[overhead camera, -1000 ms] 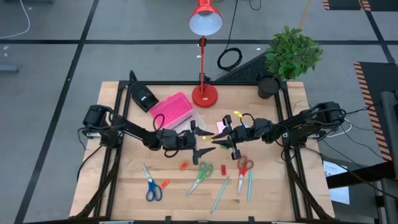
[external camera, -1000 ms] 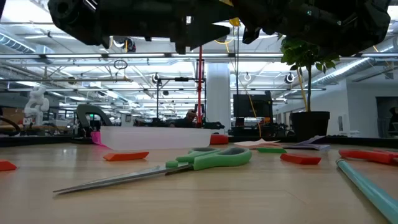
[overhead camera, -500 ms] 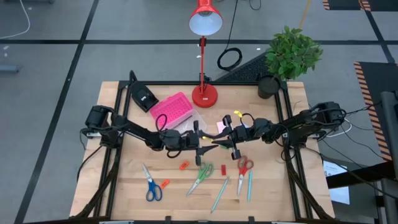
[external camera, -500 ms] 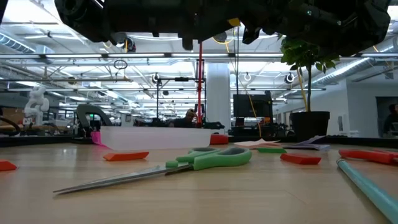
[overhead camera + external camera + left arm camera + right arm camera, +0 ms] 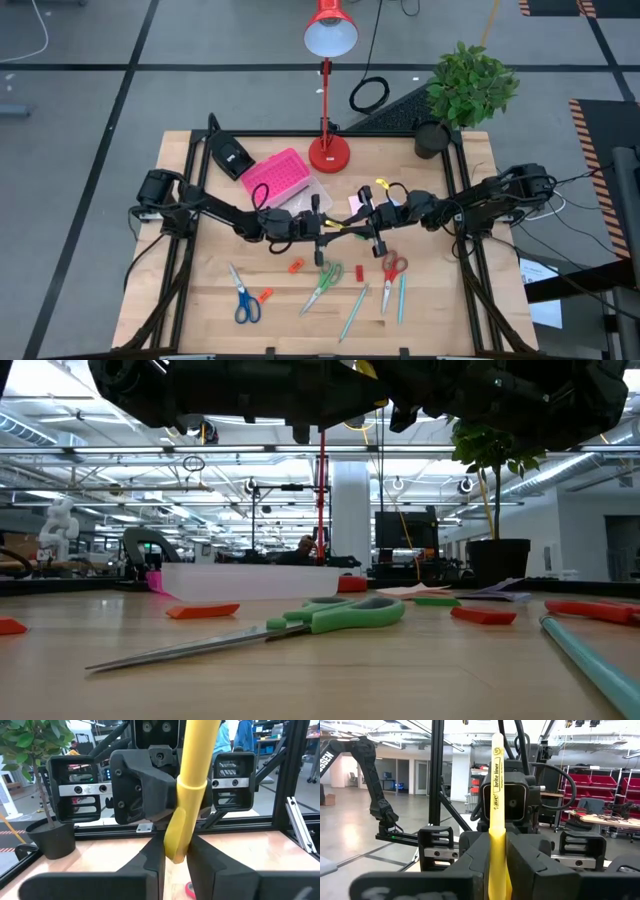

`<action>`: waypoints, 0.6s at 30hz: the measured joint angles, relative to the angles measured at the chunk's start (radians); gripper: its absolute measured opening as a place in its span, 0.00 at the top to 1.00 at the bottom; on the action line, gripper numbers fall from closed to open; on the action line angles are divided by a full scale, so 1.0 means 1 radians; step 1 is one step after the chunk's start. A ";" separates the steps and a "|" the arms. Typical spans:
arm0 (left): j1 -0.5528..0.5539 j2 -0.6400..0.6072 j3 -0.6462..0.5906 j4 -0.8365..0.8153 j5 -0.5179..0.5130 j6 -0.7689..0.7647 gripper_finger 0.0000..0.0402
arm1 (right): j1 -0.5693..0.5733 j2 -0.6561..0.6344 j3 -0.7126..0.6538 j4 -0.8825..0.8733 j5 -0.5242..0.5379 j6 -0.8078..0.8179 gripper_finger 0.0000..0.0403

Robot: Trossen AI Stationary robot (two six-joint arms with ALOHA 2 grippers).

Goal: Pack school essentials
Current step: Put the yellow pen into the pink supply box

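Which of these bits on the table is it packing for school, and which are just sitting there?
For packing: yellow highlighter held by both claws, blue scissors, green scissors, red scissors, pens.
Just lying about: lamp, plant, pink-lidded box, black device.

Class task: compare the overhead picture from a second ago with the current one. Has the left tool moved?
Hardly. Judged against the red lamp base, the left tool has stayed almost in place and closed its jaws; both now grip the yellow highlighter.

Both grippers, left [image 5: 322, 238] and right [image 5: 350, 229], meet mid-table around a yellow highlighter [image 5: 338, 226], blocking passage there; green scissors [image 5: 324, 281] lie below; the table's [image 5: 200, 310] front left corner is open.
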 joint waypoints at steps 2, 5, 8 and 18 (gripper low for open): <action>0.000 0.000 0.000 -0.004 0.000 -0.001 0.83 | 0.000 0.000 0.000 -0.001 0.000 -0.001 0.88; 0.000 0.000 -0.001 -0.017 0.001 -0.016 0.83 | 0.000 -0.008 0.000 -0.013 0.002 -0.002 0.82; 0.000 -0.004 -0.002 -0.037 0.001 -0.031 0.84 | 0.000 -0.042 -0.012 -0.048 0.003 -0.006 0.73; 0.010 -0.229 -0.002 -0.571 -0.118 -0.080 0.85 | -0.001 -0.299 -0.108 -0.299 0.056 -0.016 0.48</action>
